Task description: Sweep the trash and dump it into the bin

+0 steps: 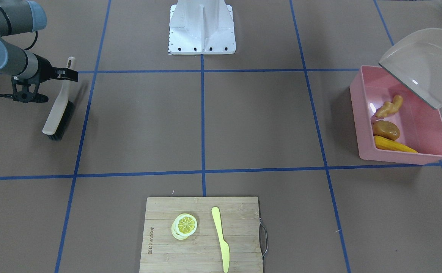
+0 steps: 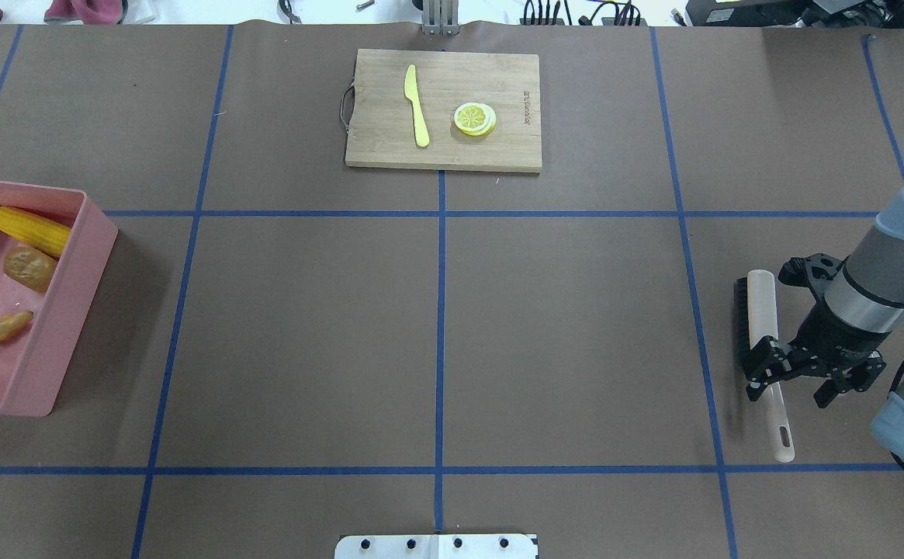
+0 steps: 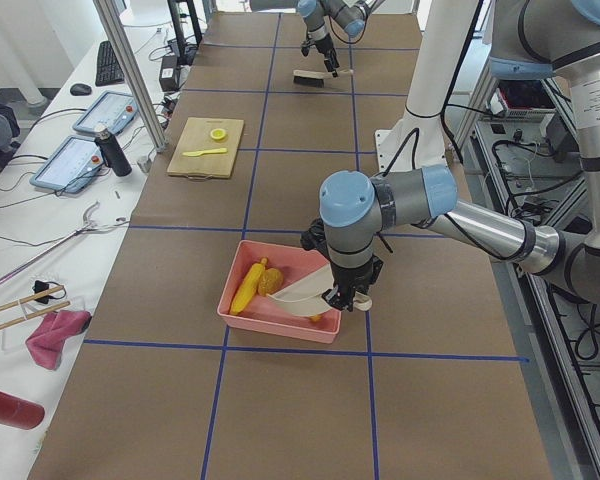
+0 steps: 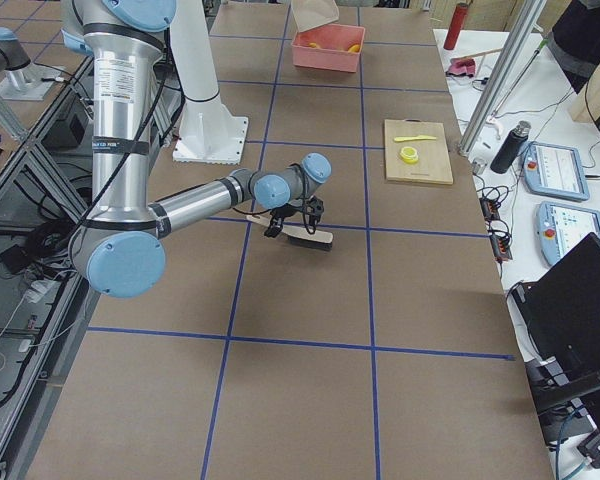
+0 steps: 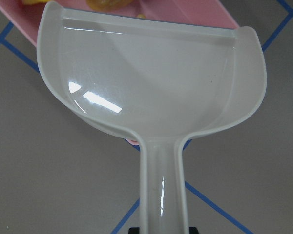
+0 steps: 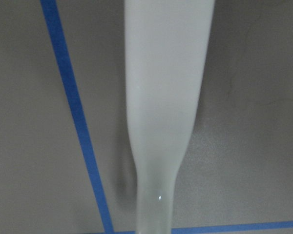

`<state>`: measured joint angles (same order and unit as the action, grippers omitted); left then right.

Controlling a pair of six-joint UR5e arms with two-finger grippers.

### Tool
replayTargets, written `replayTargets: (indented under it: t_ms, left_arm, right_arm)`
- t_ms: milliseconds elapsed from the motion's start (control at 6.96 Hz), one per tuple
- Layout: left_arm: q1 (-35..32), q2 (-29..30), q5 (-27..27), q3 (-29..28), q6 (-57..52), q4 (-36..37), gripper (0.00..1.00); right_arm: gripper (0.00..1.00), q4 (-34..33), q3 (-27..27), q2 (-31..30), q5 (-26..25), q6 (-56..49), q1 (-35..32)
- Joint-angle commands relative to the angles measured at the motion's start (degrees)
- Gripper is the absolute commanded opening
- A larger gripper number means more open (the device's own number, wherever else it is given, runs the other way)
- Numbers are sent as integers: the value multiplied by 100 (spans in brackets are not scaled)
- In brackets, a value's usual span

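While the pink bin (image 1: 395, 155) sits at the table's left end, the cutting board (image 1: 202, 235) bears burnt-in lettering too small to read. The left gripper (image 3: 348, 296) clamps the dustpan (image 1: 422, 64), which is tilted over the bin. The right gripper (image 2: 766, 365) is open over the brush (image 2: 758, 310). The corn cob (image 1: 393, 145), potato (image 1: 386, 130) and ginger root (image 1: 389, 106) lie inside the bin.

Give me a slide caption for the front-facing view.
Empty dustpan tilted over the pink bin holding corn, potato and ginger; right gripper open over the brush.

The bin (image 2: 71, 310) is cut by the overhead view's left edge; the dustpan (image 1: 422, 64) is out of that view.
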<state>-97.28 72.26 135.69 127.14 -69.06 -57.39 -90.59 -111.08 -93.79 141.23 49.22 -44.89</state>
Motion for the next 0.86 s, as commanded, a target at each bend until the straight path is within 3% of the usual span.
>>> replayTargets:
  t_ms: [0, 287, 718]
  left_arm:
    - [382, 234, 710, -197, -73, -935, 0]
    - [866, 349, 941, -252, 764, -2338, 0]
    - [2218, 603, 793, -628, 3330, -4914, 0]
  right_arm:
    - [100, 33, 8, 115, -164, -27, -542]
    - [100, 16, -27, 746, -997, -227, -1544]
    - [100, -28, 278, 810, -1474, -2647, -2977]
